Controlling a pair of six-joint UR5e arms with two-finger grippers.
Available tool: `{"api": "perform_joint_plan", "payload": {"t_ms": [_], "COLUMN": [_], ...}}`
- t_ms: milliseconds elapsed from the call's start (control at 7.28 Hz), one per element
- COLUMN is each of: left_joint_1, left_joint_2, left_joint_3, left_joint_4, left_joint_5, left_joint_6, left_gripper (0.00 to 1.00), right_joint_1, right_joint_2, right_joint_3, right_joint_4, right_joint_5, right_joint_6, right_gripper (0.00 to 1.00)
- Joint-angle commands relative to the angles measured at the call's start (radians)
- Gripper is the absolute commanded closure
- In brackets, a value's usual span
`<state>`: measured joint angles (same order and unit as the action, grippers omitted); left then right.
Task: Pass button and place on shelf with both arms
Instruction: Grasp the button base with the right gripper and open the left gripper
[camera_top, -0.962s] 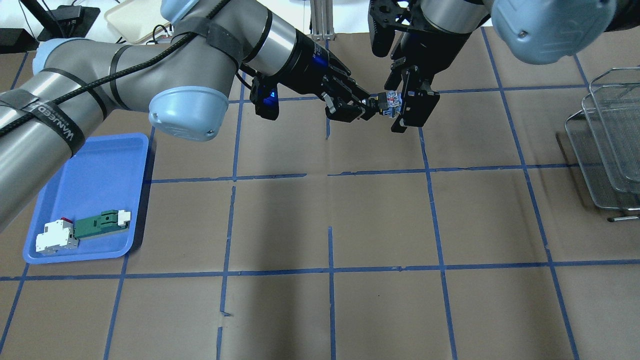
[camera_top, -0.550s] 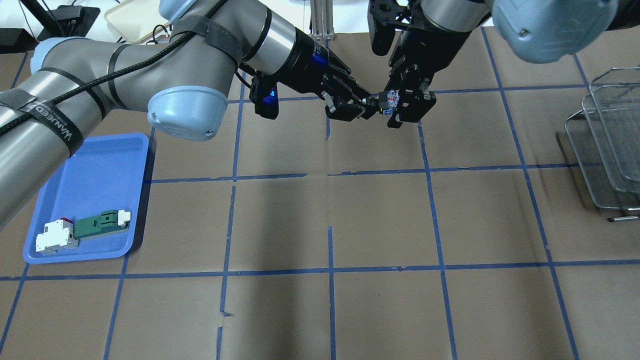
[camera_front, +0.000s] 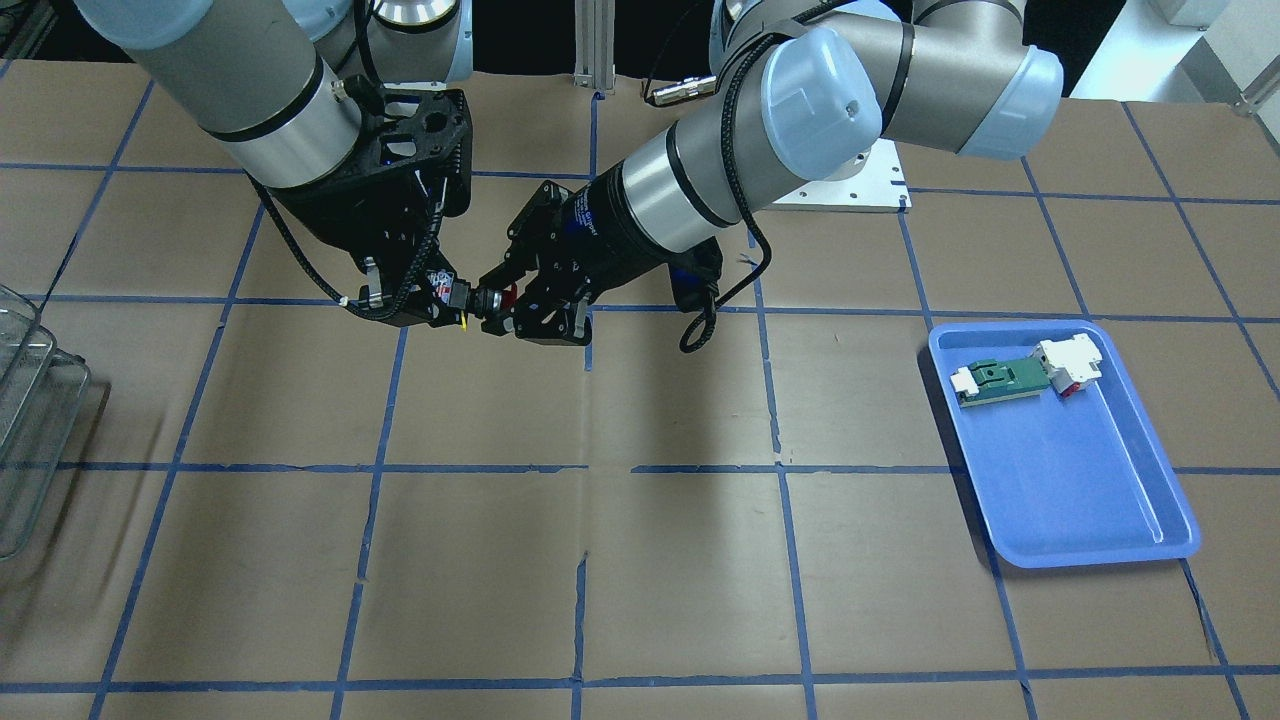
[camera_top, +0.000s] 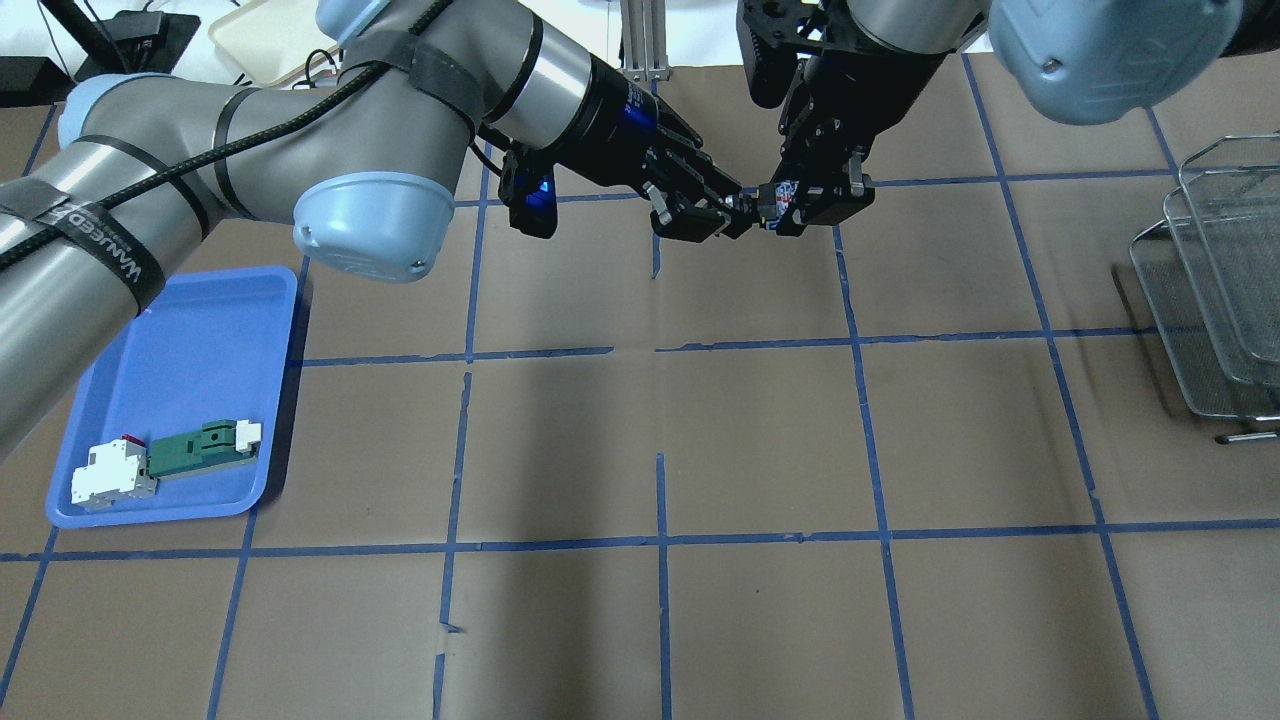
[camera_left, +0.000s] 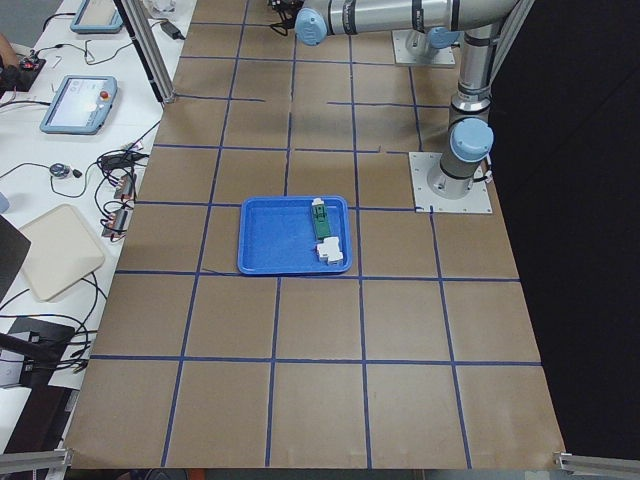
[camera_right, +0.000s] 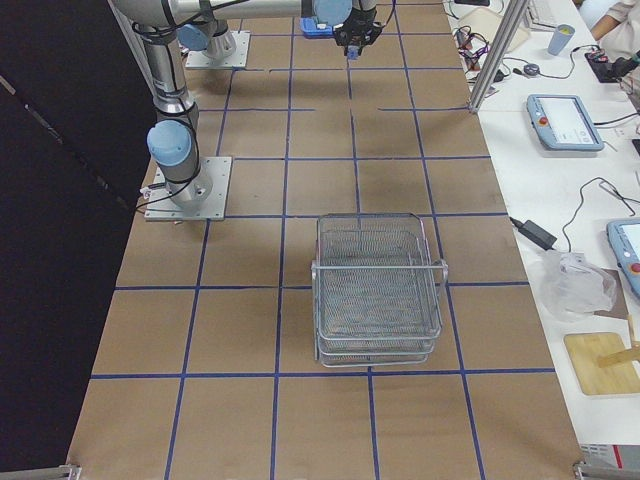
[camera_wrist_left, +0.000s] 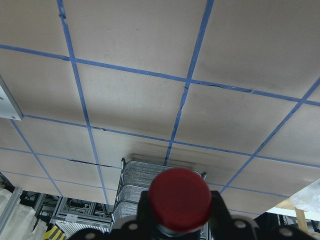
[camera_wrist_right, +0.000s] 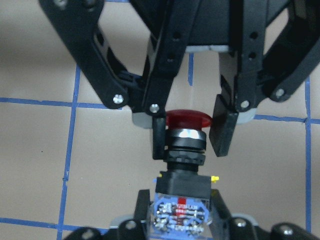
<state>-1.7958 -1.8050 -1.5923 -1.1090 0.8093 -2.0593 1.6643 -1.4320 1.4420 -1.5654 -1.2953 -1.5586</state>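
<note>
The button (camera_top: 758, 205) hangs in the air between both grippers over the far middle of the table. My left gripper (camera_top: 733, 208) is shut on its black collar just behind the red head (camera_wrist_right: 187, 120). My right gripper (camera_top: 792, 203) is shut on the blue-and-white contact block (camera_wrist_right: 181, 212). In the front-facing view the button (camera_front: 470, 298) sits between the right gripper (camera_front: 437, 290) and the left gripper (camera_front: 500, 302). The red head (camera_wrist_left: 179, 200) fills the bottom of the left wrist view. The wire-mesh shelf (camera_top: 1215, 300) stands at the table's right edge, far from both grippers.
A blue tray (camera_top: 200, 300) lies at the front left and holds a green-and-white flat part (camera_top: 195, 450) and a white block (camera_top: 110, 475). The shelf also shows in the right side view (camera_right: 378, 290). Blue tape lines grid the brown table.
My right gripper's fingers were spread wide around the contact block a second ago and have closed onto it. The left arm and the button have barely moved.
</note>
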Motion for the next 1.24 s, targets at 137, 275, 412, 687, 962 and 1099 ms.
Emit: {"api": "perform_joint_plan", "payload": {"t_ms": [137, 275, 412, 687, 962, 1099], "left_joint_1": [0.001, 0.001, 0.001, 0.001, 0.044, 0.108], "left_joint_2": [0.006, 0.006, 0.007, 0.016, 0.033, 0.044], "left_joint_3": [0.011, 0.012, 0.012, 0.002, 0.018, 0.008], "left_joint_4": [-0.002, -0.002, -0.002, -0.002, -0.006, -0.011], "left_joint_5": [-0.013, -0.009, -0.01, -0.01, -0.006, 0.022], "left_joint_6": [-0.034, -0.035, -0.038, -0.036, -0.018, 0.028], "left_gripper": [0.53, 0.38, 0.08, 0.0, 0.02, 0.03], "right_joint_1": [0.0, 0.0, -0.005, -0.014, -0.064, -0.133], "right_joint_2": [0.001, 0.001, 0.001, 0.002, 0.008, 0.011], "right_joint_3": [0.0, 0.0, -0.002, -0.002, 0.001, 0.005], "right_joint_4": [-0.012, -0.016, -0.019, -0.021, -0.05, -0.048], "right_joint_5": [0.001, -0.001, -0.001, -0.002, -0.051, -0.064], "right_joint_6": [-0.003, -0.003, -0.005, -0.005, -0.014, -0.04], "right_gripper": [1.0, 1.0, 1.0, 1.0, 1.0, 1.0]}}
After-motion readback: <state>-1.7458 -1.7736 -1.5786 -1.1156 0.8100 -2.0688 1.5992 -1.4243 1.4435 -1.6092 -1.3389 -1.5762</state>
